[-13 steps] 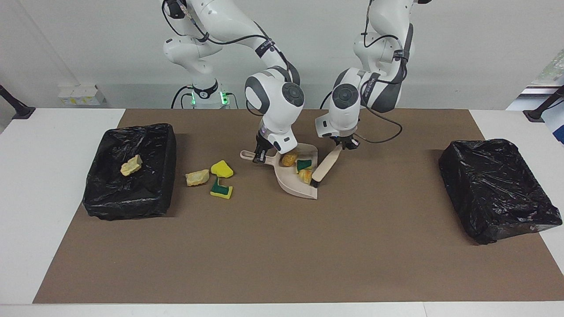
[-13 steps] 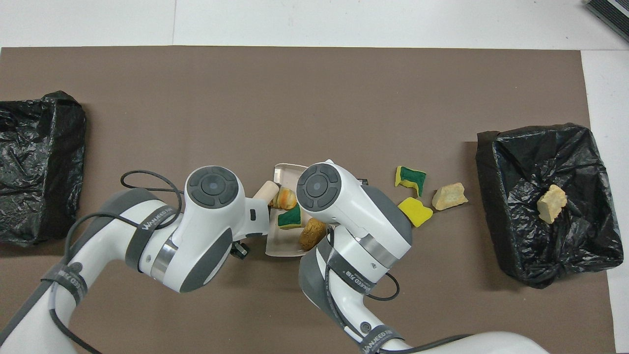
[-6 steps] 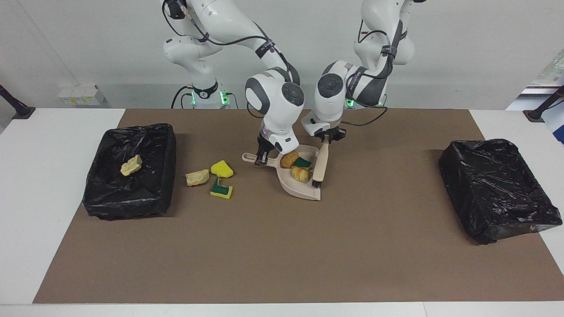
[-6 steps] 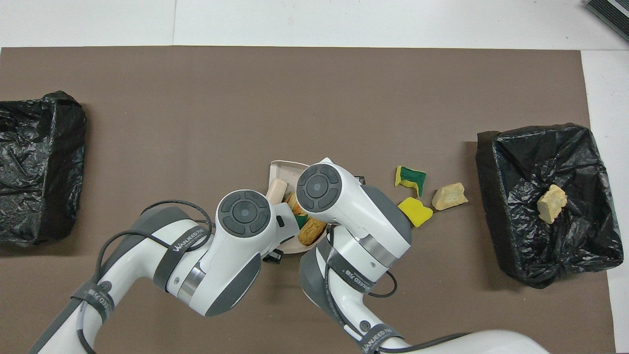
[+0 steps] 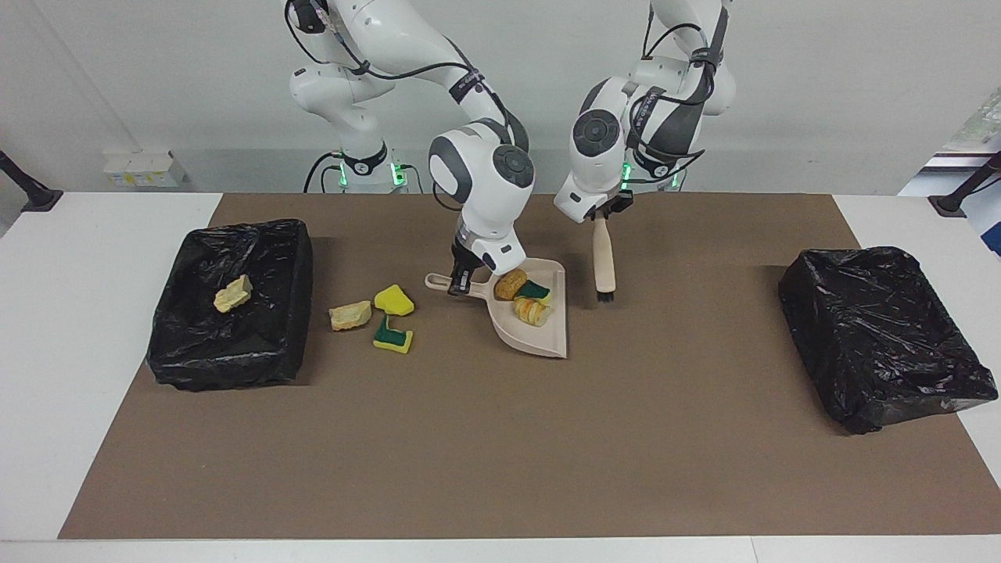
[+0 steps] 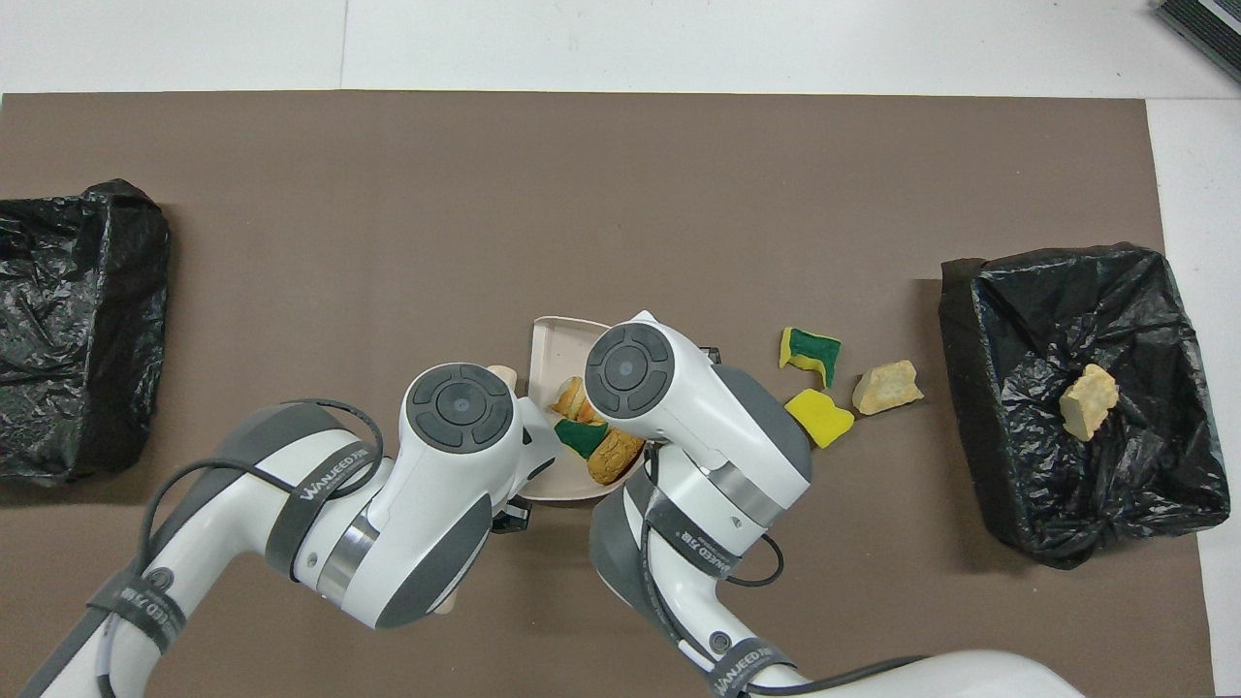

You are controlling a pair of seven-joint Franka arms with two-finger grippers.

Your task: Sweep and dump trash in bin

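Since a second ago, your left gripper [image 5: 602,216] has lifted the brush [image 5: 603,262] out of the dustpan [image 5: 539,332]; the brush now is held slanted towards level, bristles pointing away from the robots, over the mat [image 5: 500,438] just beside the pan, toward the left arm's end of the table. The left claw is clamped tight on the top of the brush handle. In the overhead view only the two ends of the brush [image 6: 500,371] show past the left arm's wrist.

Your right gripper [image 5: 460,282] is closed on the dustpan's handle, holding the pan low at the mat; whether the pan touches the mat you cannot tell from either view.

Look at the trash. Three pieces sit in the dustpan: an orange-brown lump [image 5: 512,282] closest to the handle, a green sponge piece [image 5: 535,291] beside it, and a ridged orange lump [image 5: 532,310] farther from the robots. Three more scraps lie on the mat between the pan and the bin [image 5: 274,344] at the right arm's end: a yellow sponge piece [image 5: 393,300], a yellow-and-green sponge piece [image 5: 392,337] just farther from the robots, and a tan foam chunk [image 5: 349,314] nearer that bin. One pale foam chunk [image 5: 233,294] lies inside that bin. A second black-lined bin [image 5: 884,336] stands at the left arm's end of the table.
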